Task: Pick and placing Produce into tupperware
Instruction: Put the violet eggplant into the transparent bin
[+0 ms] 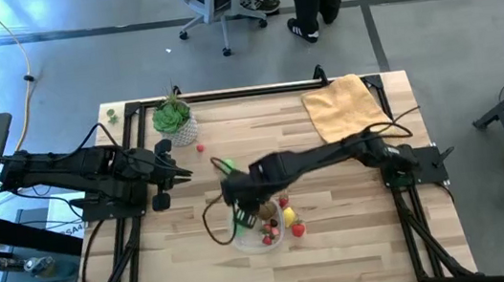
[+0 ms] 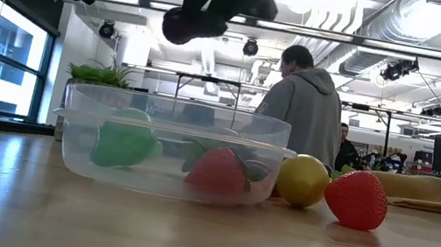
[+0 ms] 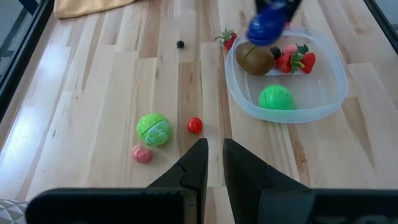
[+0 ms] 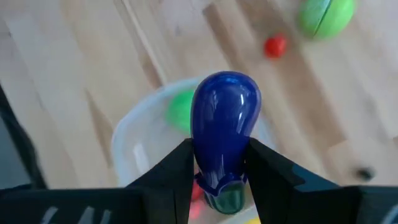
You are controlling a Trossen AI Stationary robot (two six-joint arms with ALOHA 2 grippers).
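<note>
The right tool (image 4: pixel 217 163) is pinching the eggplant (image 4: pixel 224 121) by its green stem end, and is holding it in the air above the tub (image 3: pixel 287 111), rounded end pointing away from the fingers. The tub is sitting on the desk (image 1: pixel 361 243) toward the front, near the middle. Inside it are lying a green piece (image 3: pixel 275 98), a kiwi (image 3: pixel 255 59) and strawberries (image 3: pixel 297 61). Just outside the tub, on the desk, a lemon (image 2: pixel 303 180) and a strawberry (image 2: pixel 357 198) are resting side by side. Farther off, a cabbage (image 3: pixel 153 129), a small red ball (image 3: pixel 194 125) and a pink piece (image 3: pixel 142 154) are lying loose on the wood. The left tool (image 3: pixel 214 163) is waiting near the desk's left edge, its fingers nearly pressed together and holding nothing. A plant (image 1: pixel 173 119) and a yellow cloth (image 1: pixel 344 103) are sitting at the back.
</note>
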